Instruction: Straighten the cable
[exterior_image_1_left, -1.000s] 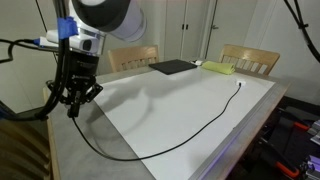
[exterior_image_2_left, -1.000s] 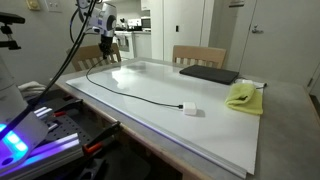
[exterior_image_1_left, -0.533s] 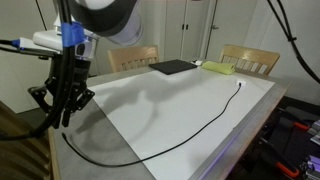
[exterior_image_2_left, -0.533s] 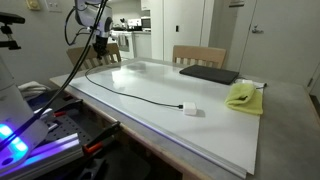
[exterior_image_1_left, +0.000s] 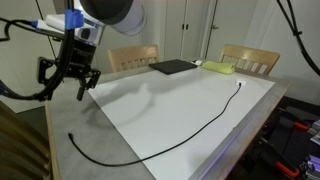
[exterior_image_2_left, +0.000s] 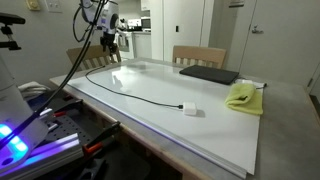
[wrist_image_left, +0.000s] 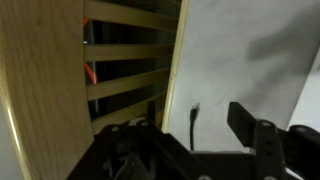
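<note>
Across the tabletop (exterior_image_1_left: 200, 100), the thin black cable (exterior_image_1_left: 160, 152) curves gently; the end effector (exterior_image_1_left: 65, 88) hangs spread, empty.

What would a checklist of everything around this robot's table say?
Surface: table covered by a flat white sheet.
Job's things: cable lies in a long curve, not straight; white plug at one end.
Clutter: black pad, yellow cloth.
Grippers: gripper open, empty, raised above the table's edge.
Cables: black wires hang at one side.
Surroundings: two wooden chairs behind the table.
</note>
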